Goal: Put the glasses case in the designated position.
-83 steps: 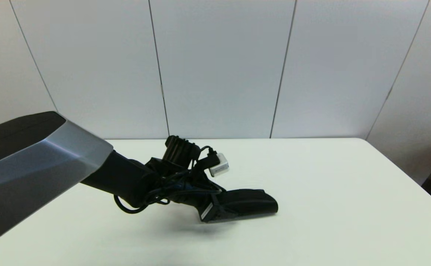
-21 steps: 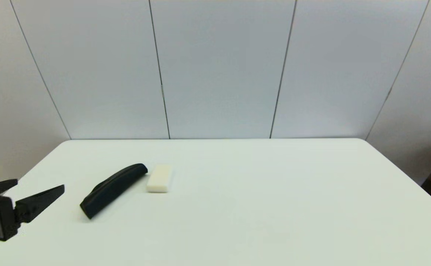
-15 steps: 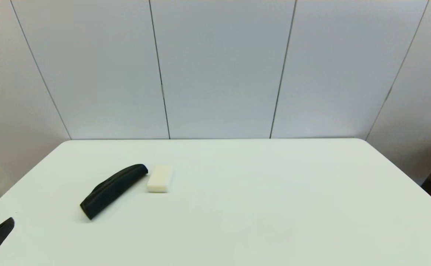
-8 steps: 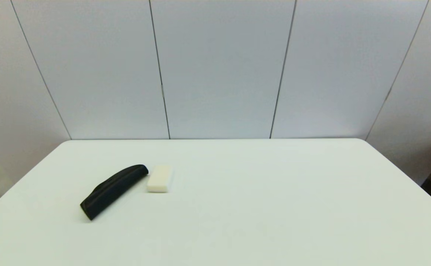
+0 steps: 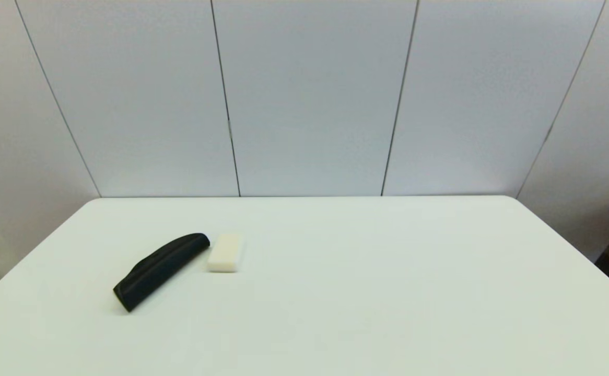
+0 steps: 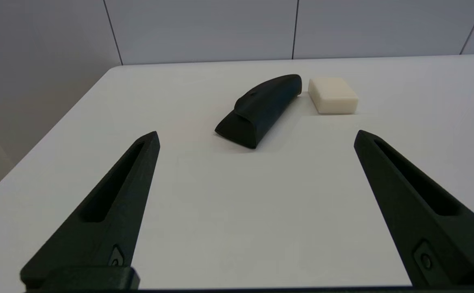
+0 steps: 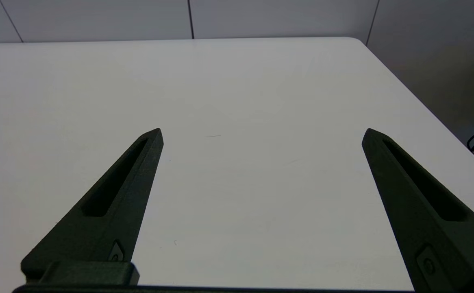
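glasses case (image 5: 161, 270) lies flat on the white worktop (image 5: 367, 292), on the robot's left side. it is black and long, and it lies slanted. its far end is just beside a small cream block (image 5: 225, 252). from the head view i cannot tell if the two touch; the left wrist view shows a thin gap.

left tool (image 6: 256, 136) is low, near the worktop edge, and looks at the case from well apart. its two fingers (image 6: 115, 195) are spread wide and hold nothing. right tool (image 7: 262, 134) is over the bare right side of the worktop. it is wide open too, with nothing in it. no arm shows in the head view.

i think the case is already put down where it should go, next to the block, so the job looks done or almost done.

what could go wrong now? if the left tool goes forward, one finger could bump the near end of the case. the case is smooth and rounded on top, so a bump could make it slide or spin. then its far end could push the cream block away, and the spot would be spoiled. a grab on the domed top might slip too. the safe thing is to keep both tools away.
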`<action>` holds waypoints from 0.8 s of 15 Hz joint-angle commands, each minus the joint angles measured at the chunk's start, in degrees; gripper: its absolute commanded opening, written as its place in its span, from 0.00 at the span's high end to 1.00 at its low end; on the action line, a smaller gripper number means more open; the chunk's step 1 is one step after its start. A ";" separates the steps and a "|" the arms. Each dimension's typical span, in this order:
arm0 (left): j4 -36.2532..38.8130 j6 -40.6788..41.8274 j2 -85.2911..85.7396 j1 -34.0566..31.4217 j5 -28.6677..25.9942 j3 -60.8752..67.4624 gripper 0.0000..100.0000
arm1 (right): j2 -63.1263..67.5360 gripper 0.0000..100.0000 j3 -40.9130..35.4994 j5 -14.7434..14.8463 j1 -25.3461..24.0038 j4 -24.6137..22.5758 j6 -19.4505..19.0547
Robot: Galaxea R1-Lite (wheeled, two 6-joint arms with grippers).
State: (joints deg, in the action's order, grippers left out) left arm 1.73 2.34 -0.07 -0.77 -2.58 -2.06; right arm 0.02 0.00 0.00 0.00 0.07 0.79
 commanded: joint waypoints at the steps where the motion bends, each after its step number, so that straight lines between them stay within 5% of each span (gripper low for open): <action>1: -0.50 -0.93 -0.01 -0.02 1.62 2.06 0.00 | -0.02 0.00 0.00 0.00 0.00 0.01 0.00; 12: -1.47 -1.37 -0.01 -0.02 1.62 2.06 0.00 | -0.02 0.00 0.00 0.00 0.00 0.01 0.00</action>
State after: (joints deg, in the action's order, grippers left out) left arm 0.24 0.96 0.05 -0.77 -0.96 -0.02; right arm 0.02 0.00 0.00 0.00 0.10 0.79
